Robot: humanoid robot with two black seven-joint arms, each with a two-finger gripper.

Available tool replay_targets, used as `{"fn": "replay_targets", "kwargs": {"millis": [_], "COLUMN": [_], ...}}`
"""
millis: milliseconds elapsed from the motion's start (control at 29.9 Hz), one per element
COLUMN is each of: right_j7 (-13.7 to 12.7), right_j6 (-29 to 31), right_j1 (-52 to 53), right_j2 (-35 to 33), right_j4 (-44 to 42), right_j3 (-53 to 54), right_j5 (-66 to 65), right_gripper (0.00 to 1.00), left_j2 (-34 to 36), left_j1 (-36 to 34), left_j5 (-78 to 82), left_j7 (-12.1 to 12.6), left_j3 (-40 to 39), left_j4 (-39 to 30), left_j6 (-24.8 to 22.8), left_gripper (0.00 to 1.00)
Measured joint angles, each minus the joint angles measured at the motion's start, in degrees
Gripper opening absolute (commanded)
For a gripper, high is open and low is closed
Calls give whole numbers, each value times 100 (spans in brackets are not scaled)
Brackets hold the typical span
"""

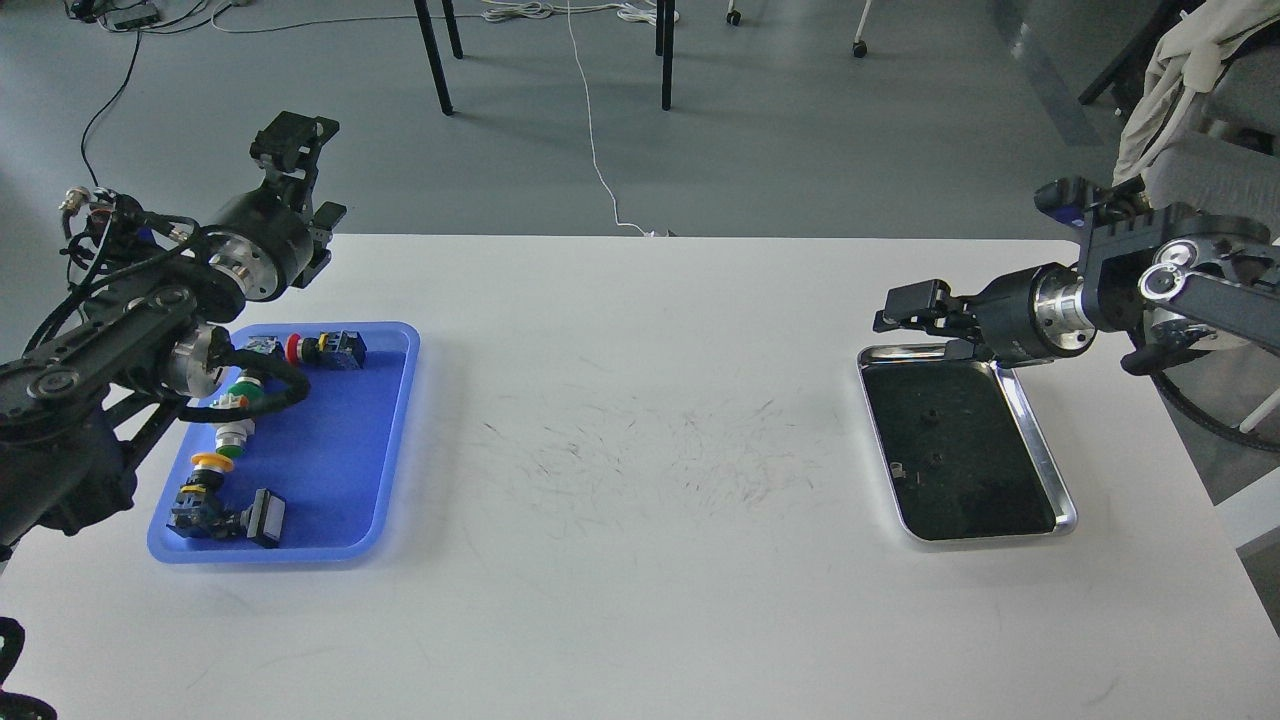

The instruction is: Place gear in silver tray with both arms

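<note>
The silver tray [1040, 440] lies on the right of the white table, with a dark mirror-like base carrying a few small specks. My right gripper [915, 318] hovers at the tray's far-left corner, pointing left; its dark fingers cannot be told apart. The gear is several push-button switch parts in a blue plastic tray [390, 440] on the left: a red-capped one [325, 347], a green one [243, 390], a yellow one [212, 462] and a black-and-white one [265, 518]. My left gripper [292, 145] is raised beyond the blue tray's far edge and holds nothing that shows.
The white table [640, 420] has scuff marks in its middle. My left arm's links and cabling [270, 385] overhang the blue tray's left side. Beyond the table's far edge are the grey floor, chair legs [435, 60] and a white cable [595, 150].
</note>
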Motion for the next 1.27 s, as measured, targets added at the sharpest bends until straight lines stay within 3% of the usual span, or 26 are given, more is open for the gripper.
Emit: {"fn": "replay_targets", "kwargs": {"millis": [201,368,569,669,869,970,1271], "right_j7": [317,375,434,445,437,433,503], "right_j6": [-3,-3,-3,-1,-35,-404,-727], "right_j1": [-745,-1970,-3604,-3871,-3731,-3670,-3610], "right_j2": [87,181,365,369,664,892,1168], "right_j4": [-1462,-1679,-434,-103,-115,-187,-339], "right_j3": [2263,3014,3669,4098,4276,4316,4756], "right_j5": [2970,5093,5341,5342,5335,5333,5331], "right_gripper": [94,96,97,98,98,99,99], "left_j2": [-105,-208,-641,-759,-902,-981,-978], "left_j1": [-10,9,80,165,195,209,461], "left_j5": [-553,-1349,-1523,-1533,-1690,-1872,-2013], "left_j7": [-3,-12,-42,-45,-177,-257,-322], "left_j3": [-36,-68,-350,-580,-832,-992,-1052], "left_j4": [-8,28,64,126,711,951,983], "left_j6": [2,-116,-129,-138,-657,-944,-1142], "left_gripper": [98,98,98,98,98,98,98]}}
